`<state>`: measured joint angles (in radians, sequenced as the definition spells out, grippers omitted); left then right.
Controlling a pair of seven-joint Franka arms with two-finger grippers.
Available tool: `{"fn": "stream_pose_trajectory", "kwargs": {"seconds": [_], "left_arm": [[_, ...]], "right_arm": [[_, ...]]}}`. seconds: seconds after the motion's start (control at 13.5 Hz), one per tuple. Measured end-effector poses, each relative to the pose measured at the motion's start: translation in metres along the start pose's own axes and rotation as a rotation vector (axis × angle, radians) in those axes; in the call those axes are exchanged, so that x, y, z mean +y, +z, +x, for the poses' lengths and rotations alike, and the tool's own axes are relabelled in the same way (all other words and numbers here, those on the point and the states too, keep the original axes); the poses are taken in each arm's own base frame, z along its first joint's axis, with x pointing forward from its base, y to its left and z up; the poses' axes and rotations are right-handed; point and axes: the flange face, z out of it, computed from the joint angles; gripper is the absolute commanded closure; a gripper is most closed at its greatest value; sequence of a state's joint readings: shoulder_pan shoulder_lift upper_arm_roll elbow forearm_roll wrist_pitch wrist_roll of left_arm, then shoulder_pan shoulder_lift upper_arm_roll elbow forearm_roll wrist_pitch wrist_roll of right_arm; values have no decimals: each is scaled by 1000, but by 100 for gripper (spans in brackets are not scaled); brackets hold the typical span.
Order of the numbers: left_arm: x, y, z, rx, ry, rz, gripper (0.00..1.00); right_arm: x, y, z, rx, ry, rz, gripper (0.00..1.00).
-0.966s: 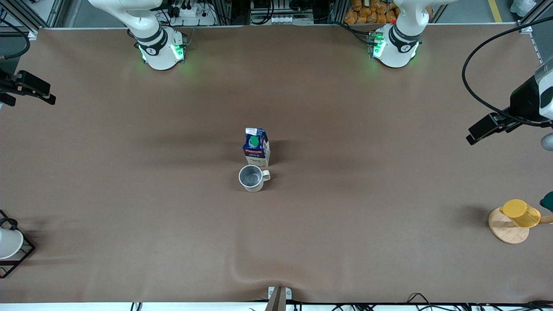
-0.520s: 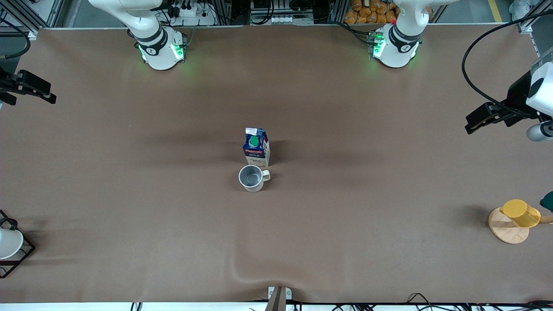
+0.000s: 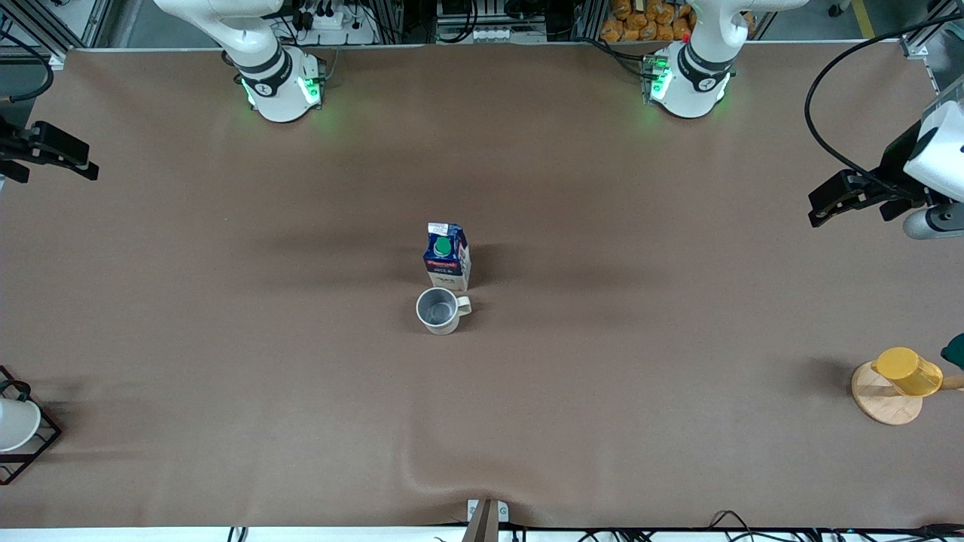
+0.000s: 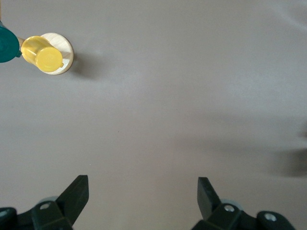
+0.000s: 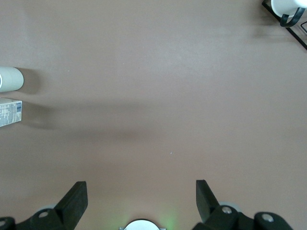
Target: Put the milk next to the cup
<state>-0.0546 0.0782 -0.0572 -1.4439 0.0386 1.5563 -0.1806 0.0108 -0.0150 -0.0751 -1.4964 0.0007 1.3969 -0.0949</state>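
Milk (image 3: 447, 256): we are seeing it standing upright mid-table, green cap up, nothing gripping it.
Cup (image 3: 439, 310): we are seeing it standing just beside the milk and nearer the front camera, handle pointing toward the left arm's end, mouth up.
Left gripper (image 4: 143, 197): we are holding it up over bare table at the left arm's end, fingers (image 4: 76, 192) spread wide and carrying nothing.
Right gripper (image 5: 141, 197): we are holding it up over bare table at the right arm's end, fingers (image 5: 76, 195) spread wide, carrying nothing.
Yellow cup (image 3: 910, 371): we are seeing it hanging on a wooden mug stand at the left arm's end.
White cup (image 3: 13, 423): we are seeing it sitting in a black rack (image 3: 34, 448) at the right arm's end.
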Motion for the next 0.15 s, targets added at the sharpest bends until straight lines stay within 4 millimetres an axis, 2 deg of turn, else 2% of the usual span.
{"fn": "stream_pose_trajectory", "kwargs": {"seconds": [0.15], "left_arm": [[3, 0, -2, -13, 6, -7, 0]], "right_arm": [[-1, 0, 0, -1, -1, 0, 0]]}}
